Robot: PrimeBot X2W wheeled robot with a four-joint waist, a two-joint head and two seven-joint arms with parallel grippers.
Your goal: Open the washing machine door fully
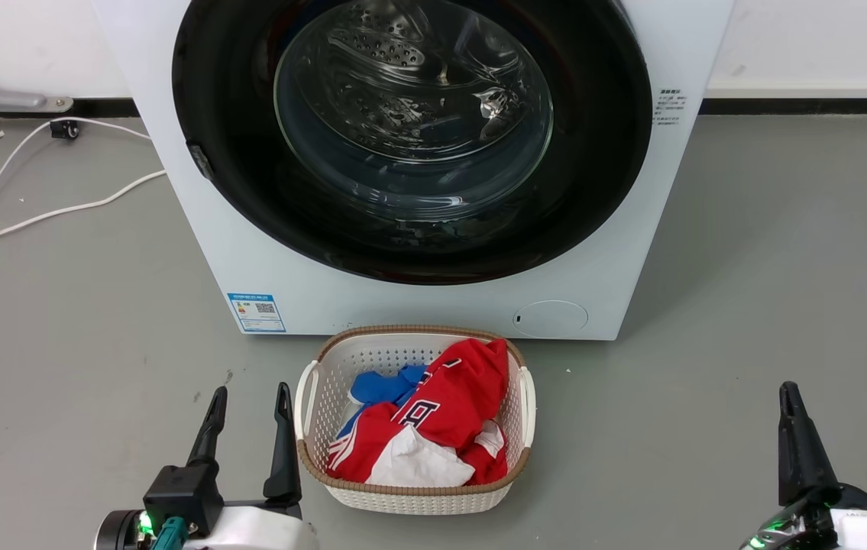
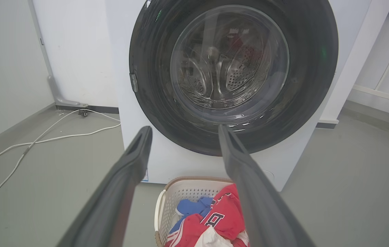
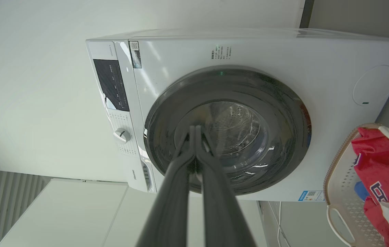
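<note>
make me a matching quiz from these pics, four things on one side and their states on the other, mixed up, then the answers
Things:
1. washing machine door
2. left gripper
3. right gripper
4. basket

States:
a. fingers pressed together
b. holds clothes
c. closed
d. fingers spread apart

Pairs: 1-c, 2-d, 3-a, 4-b
</note>
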